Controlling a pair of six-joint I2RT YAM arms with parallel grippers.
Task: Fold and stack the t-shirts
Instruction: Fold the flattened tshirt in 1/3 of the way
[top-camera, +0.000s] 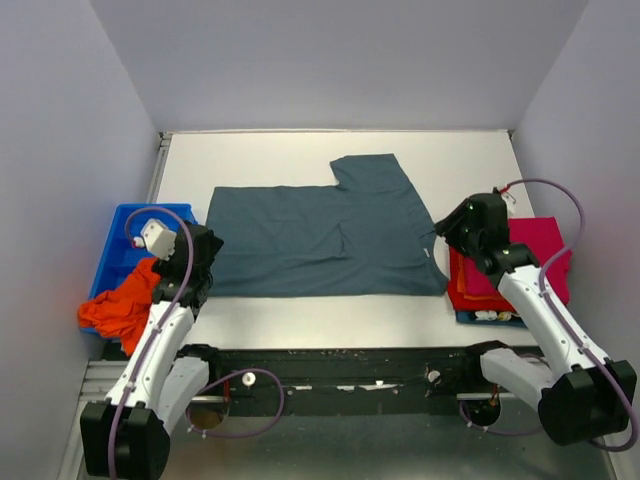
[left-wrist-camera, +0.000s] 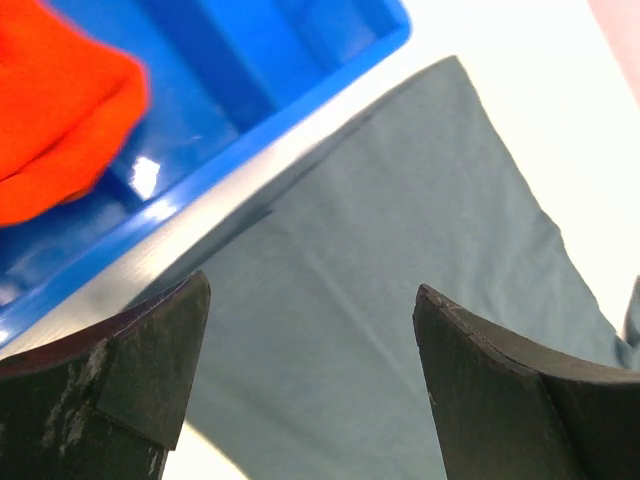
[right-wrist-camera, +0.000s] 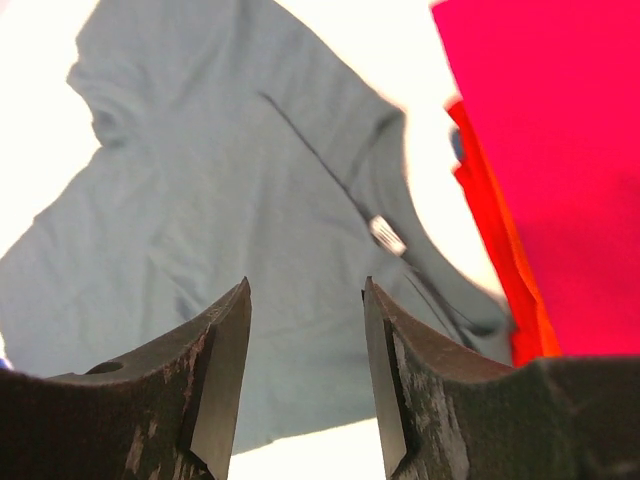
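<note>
A slate grey-blue t-shirt (top-camera: 320, 235) lies flat on the white table, partly folded, one sleeve pointing to the back. It also shows in the left wrist view (left-wrist-camera: 400, 260) and the right wrist view (right-wrist-camera: 230, 230). My left gripper (top-camera: 203, 262) is open and empty above the shirt's left edge, beside the bin. My right gripper (top-camera: 447, 237) is open and empty above the shirt's right edge. A magenta-pink shirt (top-camera: 535, 255) lies folded on a red shirt (top-camera: 462, 285) at the right. An orange shirt (top-camera: 120, 305) hangs crumpled out of the bin.
A rigid blue plastic bin (top-camera: 125, 235) stands at the left table edge, also in the left wrist view (left-wrist-camera: 270, 70). White walls close in the table at the back and both sides. The arm bases and cables run along the near edge.
</note>
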